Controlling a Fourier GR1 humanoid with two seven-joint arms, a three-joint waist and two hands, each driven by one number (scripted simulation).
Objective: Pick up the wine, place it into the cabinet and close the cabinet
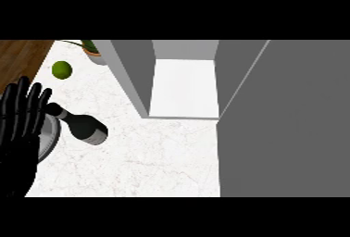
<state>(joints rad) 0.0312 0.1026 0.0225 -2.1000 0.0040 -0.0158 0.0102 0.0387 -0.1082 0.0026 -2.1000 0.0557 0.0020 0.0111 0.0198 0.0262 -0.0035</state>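
A dark wine bottle (83, 125) stands on the white marble counter at the left, its neck pointing up-left, next to a grey plate. My left hand (21, 127) rests open at the left edge, fingers up, just left of the bottle and not holding it. The grey cabinet (130, 69) stands at the back centre with its white inside (183, 88) showing. Its door (287, 115) is swung open and fills the right side of the view. My right hand does not show.
A green lime (62, 69) lies on the counter at the back left. A potted plant (92, 48) stands beside the cabinet's left wall. A grey round plate (51, 136) sits partly under my left hand. Wooden floor shows at the top left.
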